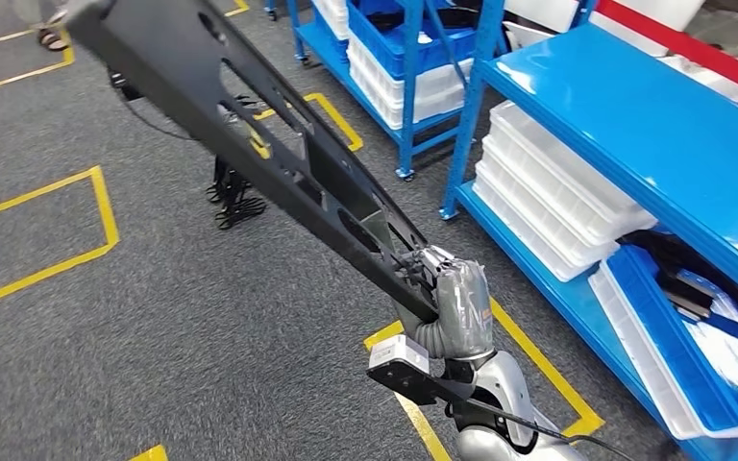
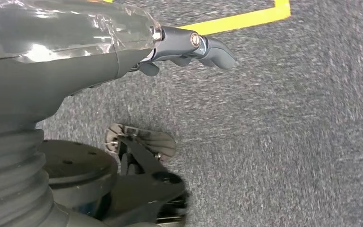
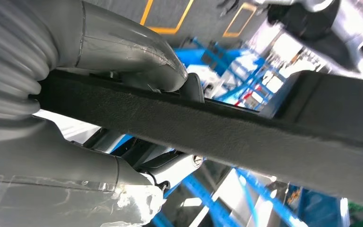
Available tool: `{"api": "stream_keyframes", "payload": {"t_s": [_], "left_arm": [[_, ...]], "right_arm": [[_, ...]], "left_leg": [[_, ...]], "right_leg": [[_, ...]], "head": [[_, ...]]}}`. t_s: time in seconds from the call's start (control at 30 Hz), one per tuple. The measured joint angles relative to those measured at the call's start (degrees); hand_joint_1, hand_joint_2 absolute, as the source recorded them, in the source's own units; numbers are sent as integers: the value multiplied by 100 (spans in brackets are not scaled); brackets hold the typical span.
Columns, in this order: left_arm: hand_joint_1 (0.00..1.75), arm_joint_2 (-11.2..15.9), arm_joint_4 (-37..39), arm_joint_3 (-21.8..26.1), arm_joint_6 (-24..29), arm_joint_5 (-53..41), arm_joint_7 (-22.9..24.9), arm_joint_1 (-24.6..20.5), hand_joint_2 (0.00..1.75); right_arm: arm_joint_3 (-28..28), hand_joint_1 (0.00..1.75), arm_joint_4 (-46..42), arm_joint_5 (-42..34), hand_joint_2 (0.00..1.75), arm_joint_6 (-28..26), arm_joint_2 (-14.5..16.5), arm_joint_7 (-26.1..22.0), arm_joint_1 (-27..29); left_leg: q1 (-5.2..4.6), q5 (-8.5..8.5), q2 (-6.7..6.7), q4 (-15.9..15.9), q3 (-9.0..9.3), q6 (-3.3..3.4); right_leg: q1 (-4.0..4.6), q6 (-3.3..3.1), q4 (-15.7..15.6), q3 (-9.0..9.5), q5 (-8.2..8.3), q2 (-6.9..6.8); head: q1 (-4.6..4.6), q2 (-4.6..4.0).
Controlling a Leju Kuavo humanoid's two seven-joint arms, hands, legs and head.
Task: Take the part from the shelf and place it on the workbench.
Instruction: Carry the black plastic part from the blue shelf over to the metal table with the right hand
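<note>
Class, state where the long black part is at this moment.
In the head view, the long black part is held at its near end by the right hand, stretching up and left over the grey carpet, left of the blue shelf.

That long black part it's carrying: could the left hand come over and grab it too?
Probably yes, as things stand. The left hand hangs low over the grey carpet, holding nothing, while the right hand grips the long black part at its near end. Nothing visibly blocks the way.
</note>
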Motion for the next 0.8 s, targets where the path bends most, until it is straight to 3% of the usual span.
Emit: {"api": "stream_keyframes", "payload": {"t_s": [0.07, 0.1, 0.17, 0.23, 0.27, 0.33, 0.37, 0.43, 0.5, 0.53, 0.57, 0.6, 0.67, 0.7, 0.73, 0.8], "left_arm": [[0, 0, 0, 0, 0, -7, -1, 8, 175], [0, 0, -1, 0, 0, -14, -1, 12, 175], [0, 0, -1, 0, 0, -38, -1, 12, 175], [0, 0, 0, 0, 0, -60, -1, 4, 175], [0, 0, -1, 0, 0, -67, -1, 2, 175], [0, 1, -1, 0, -2, -93, 7, 4, 175], [0, 1, -1, 0, -4, -109, 14, 6, 175], [0, 1, -1, 0, -14, -139, 32, -6, 175], [0, 1, -1, 0, -28, -161, 49, -29, 175], [0, 1, -1, 0, -34, -168, 57, -38, 175], [0, 3, -1, -1, -38, -172, 66, -43, 175], [0, 5, -2, -1, -42, -172, 74, -45, 175], [0, 9, -2, -3, -50, -172, 85, -54, 175], [0, 12, -2, -4, -55, -172, 88, -64, 175], [0, 15, -2, -4, -57, -173, 90, -75, 175], [0, 27, -2, -4, -61, -173, 95, -85, 175]], "right_arm": [[0, 175, 0, -1, 175, -1, 0, -3, 9], [0, 175, 0, 1, 175, -1, 0, -4, 11], [1, 175, -1, 9, 175, -1, 0, -8, 12], [1, 175, -1, 16, 175, -1, 0, -9, 11], [1, 175, -1, 18, 175, -1, 1, -8, 11], [1, 175, -1, 26, 175, -1, 1, 2, 12], [1, 175, -1, 31, 175, -1, 0, 12, 15], [1, 175, -2, 49, 175, -2, -1, 29, 21], [1, 175, -2, 65, 175, -3, 0, 28, 52], [1, 175, -2, 73, 175, -3, 0, 21, 78], [1, 175, -2, 80, 175, -3, 0, 6, 102], [1, 175, -2, 86, 175, -3, 1, -16, 119], [1, 175, -2, 93, 175, -3, 9, -75, 127], [2, 175, -3, 90, 175, -3, 17, -98, 128], [2, 175, -4, 86, 175, -3, 28, -116, 131], [3, 175, -6, 74, 175, -4, 50, -131, 141]], "left_leg": [[18, -80, 64, 406, -219, -7], [21, 37, 81, 292, -166, 6], [-3, 416, 224, -457, 206, 72], [-67, 620, 421, -1064, 499, 144], [-97, 621, 468, -1164, 534, 170], [-109, 632, 366, -1208, 543, 214], [-92, 649, 312, -1261, 573, 241], [-47, 690, 207, -1370, 649, 311], [-38, 694, 86, -1389, 669, 356], [-40, 687, 14, -1383, 669, 365], [-42, 678, -66, -1372, 669, 367], [-39, 667, -146, -1354, 671, 360], [-22, 623, -298, -1287, 667, 319], [-20, 594, -365, -1233, 652, 286], [-19, 570, -424, -1187, 630, 254], [-18, 557, -509, -1149, 589, 194]], "right_leg": [[14, -10, 2, 14, -24, -158], [19, -6, 2, 30, -40, -230], [26, 14, -2, 90, -84, -363], [43, 54, -12, 144, -127, -469], [47, 76, -25, 162, -138, -516], [53, 125, -67, 209, -155, -598], [47, 149, -58, 232, -187, -553], [39, 174, 228, 135, -393, -274], [31, 175, 921, -220, -710, 13], [31, 179, 1240, -408, -796, 62], [29, 184, 1409, -535, -780, 83], [25, 188, 1348, -557, -642, 93], [3, 193, 715, -341, -202, 181], [-4, 194, 393, -214, -57, 276], [-10, 186, 185, -132, 14, 352], [10, 145, 100, -100, -1, 397]], "head": [[-2, 0], [-3, 0], [-1, 0], [2, 0], [3, 0], [1, 0], [8, 0], [27, 0], [51, 0], [62, 0], [68, 0], [71, 0], [79, 0], [84, 0], [90, 0], [84, 0]]}}
